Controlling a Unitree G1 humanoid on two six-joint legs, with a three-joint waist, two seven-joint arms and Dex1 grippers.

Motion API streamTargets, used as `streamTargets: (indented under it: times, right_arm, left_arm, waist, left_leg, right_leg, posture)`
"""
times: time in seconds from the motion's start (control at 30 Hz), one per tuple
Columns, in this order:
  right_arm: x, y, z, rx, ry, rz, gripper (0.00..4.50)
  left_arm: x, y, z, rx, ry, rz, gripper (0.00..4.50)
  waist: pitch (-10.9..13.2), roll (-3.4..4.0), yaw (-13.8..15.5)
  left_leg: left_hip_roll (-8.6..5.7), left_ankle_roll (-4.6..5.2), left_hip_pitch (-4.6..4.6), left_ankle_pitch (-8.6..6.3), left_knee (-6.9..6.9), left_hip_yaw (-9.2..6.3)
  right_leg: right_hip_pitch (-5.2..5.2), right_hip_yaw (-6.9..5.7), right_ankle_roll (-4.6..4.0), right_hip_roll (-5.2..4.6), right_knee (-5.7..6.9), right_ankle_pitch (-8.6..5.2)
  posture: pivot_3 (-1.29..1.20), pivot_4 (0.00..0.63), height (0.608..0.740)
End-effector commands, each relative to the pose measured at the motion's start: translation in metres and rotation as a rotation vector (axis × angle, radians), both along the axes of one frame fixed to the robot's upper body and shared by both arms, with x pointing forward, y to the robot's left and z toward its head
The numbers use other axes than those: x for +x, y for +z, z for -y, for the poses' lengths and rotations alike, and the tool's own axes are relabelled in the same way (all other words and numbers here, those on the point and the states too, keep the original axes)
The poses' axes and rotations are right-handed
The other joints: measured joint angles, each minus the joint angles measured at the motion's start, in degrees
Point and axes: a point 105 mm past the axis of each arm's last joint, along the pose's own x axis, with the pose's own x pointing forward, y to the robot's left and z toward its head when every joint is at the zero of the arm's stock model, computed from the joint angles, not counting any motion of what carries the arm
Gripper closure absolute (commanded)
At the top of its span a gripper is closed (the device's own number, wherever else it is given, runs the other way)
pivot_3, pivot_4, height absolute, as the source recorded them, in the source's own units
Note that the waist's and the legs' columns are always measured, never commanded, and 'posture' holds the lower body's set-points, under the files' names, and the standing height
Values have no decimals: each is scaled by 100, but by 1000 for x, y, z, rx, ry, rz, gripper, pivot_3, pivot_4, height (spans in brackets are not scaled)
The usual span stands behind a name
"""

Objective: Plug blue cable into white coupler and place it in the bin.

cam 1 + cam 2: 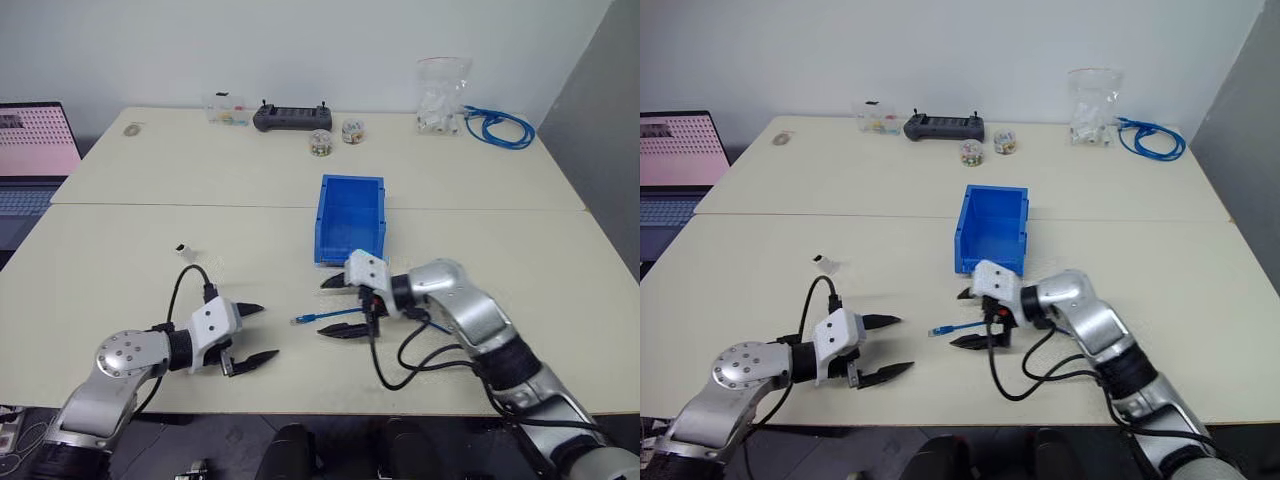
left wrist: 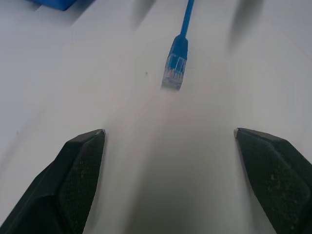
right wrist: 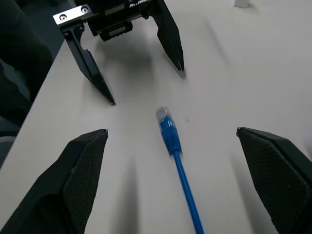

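Blue cable (image 1: pixel 325 316) lies loose on worktop (image 1: pixel 150 270), plug toward left gripper (image 1: pixel 252 334); right gripper (image 1: pixel 333 306) straddles it, both spread wide, empty.

I see bright, even light from overhead, with soft shadows under both arms. In my left wrist view the blue cable (image 2: pixel 176 57) looks blurred.

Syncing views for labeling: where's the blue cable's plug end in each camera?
Left eye: blue cable, plug end on the table between left gripper and right gripper.
Right eye, same gap.
Left wrist, plug ahead of the open fingers.
Right wrist, plug pointing at the left gripper.
Shared landmark: the bin.
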Motion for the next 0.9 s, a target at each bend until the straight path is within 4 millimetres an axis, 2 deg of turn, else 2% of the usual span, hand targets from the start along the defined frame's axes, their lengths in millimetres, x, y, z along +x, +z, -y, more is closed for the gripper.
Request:
streamTargets:
  times: [0.03, 0.2, 0.4, 0.6, 0.87, 0.9]
  right_arm:
    - [-18, 14, 12, 56, -25, -25, 29]
    - [-32, 17, 23, 89, -116, -70, 29]
    - [-38, 20, 28, 102, -166, -85, 0]
    - [-34, 32, 33, 127, -196, -46, 0]
    - [-39, 39, 38, 141, -200, -25, 0]
    - [-39, 39, 40, 142, -214, -23, 0]
  left_arm:
    - [7, -2, 9, -1, -37, 38, 0]
    - [20, -12, 17, 38, -85, 71, 0]
    - [28, -22, 26, 62, -134, 59, 1179]
    - [28, -35, 23, 143, -179, 28, 2589]
    - [26, -42, 17, 207, -206, 12, 4237]
    - [24, -42, 19, 209, -219, 7, 4274]
  waist:
    - [0, 1, 11]
    - [-1, 1, 19]
    - [-5, 1, 33]
    - [-12, 7, 39]
    - [-27, 19, 33]
    - [-28, 19, 31]
  left_leg:
    - [0, 0, 0, 0, 1, 0]
    - [-1, 0, 3, 0, 3, 1]
    - [-4, 0, 21, 0, 6, -1]
    - [-4, 1, 42, 0, 5, -3]
    - [-2, 1, 53, 0, 3, -1]
    - [-2, 1, 53, 0, 3, -1]
  right_leg:
    - [0, -1, 0, 0, 1, 0]
    - [4, 1, 2, 1, 1, -1]
    - [28, -1, 10, 1, -4, -3]
    - [53, -3, 31, 1, -9, -15]
    - [61, 0, 35, 2, -10, -17]
    - [61, -1, 35, 2, -10, -17]
  posture:
    - [0, 150, 740]
    - [0, 150, 740]
    - [0, 150, 740]
    - [0, 150, 740]
    - [0, 150, 740]
    - [0, 150, 740]
